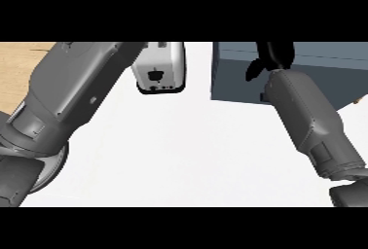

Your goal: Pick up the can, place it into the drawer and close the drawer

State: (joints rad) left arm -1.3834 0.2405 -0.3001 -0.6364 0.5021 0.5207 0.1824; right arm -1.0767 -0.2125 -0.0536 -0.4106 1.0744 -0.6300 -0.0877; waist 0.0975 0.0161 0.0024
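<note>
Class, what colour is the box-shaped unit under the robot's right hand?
Dark blue-grey unit, shown in the head view.

The right hand [271, 57] is cut off at the top edge, so only dark fingers show over the grey drawer box [237, 78], and what they do cannot be told. The left hand lies out of view past the top edge. No can shows anywhere.

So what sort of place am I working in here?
Probably a kitchen counter: a white worktop with a wood surface at the far left, a white appliance like a toaster at the back, and a grey-blue box, maybe the drawer, under the right robot hand.
</note>
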